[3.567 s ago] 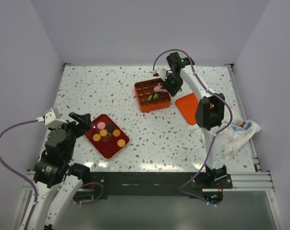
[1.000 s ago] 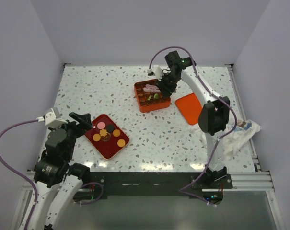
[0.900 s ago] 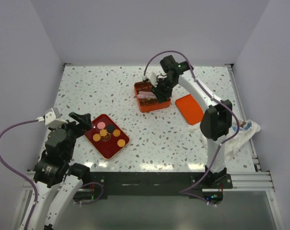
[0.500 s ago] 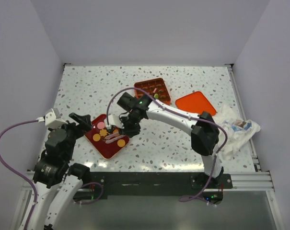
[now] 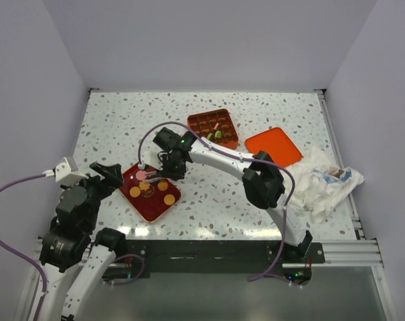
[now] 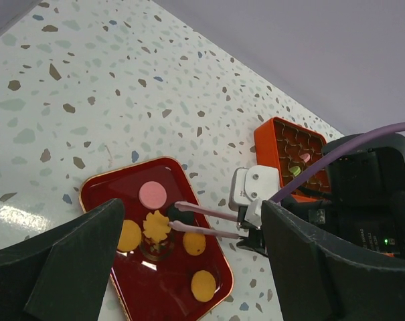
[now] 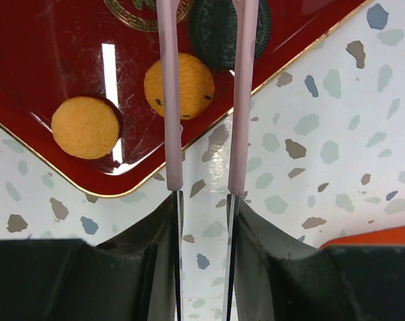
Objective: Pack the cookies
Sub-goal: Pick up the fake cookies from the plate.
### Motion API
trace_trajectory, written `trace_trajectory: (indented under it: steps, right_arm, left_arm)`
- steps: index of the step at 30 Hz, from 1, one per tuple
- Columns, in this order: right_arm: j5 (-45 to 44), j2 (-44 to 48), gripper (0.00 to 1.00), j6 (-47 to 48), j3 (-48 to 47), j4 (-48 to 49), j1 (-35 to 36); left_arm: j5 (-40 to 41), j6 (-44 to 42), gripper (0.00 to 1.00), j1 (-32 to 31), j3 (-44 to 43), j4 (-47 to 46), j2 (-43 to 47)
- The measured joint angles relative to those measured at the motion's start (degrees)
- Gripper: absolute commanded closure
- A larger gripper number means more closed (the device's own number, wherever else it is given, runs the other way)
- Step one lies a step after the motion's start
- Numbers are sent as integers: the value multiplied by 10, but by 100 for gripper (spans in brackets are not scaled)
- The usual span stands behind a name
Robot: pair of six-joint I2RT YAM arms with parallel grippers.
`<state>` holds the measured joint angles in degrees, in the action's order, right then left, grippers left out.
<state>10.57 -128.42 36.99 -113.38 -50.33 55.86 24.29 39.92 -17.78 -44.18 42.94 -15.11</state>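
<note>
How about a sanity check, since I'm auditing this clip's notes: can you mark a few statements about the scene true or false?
1. The right gripper is over the tray. True.
2. The lid is on the box. False: it lies on the table beside the box.
3. The left gripper holds a cookie. False: it is open and empty, beside the tray.
4. A pink cookie lies on the tray. True.
5. The box is empty. False: a few cookies are already in it.
</note>
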Motion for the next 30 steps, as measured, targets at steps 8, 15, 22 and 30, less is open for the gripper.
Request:
trace_trajectory:
  steps: [8, 15, 22, 30]
  right_arm:
    - [-36, 0, 63, 12, 2, -4, -1]
    - [-40, 0, 60, 16, 2, -14, -10]
    - [-41, 0, 59, 16, 2, -16, -13]
    - [-40, 0, 58, 16, 2, -29, -13]
  left_arm:
    - [0, 0, 12, 0, 0, 1, 3]
    - [0, 1, 12, 0, 0, 3, 15]
    - [0, 4, 12, 0, 3, 5, 19]
    - [0, 10, 12, 0, 9, 9, 19]
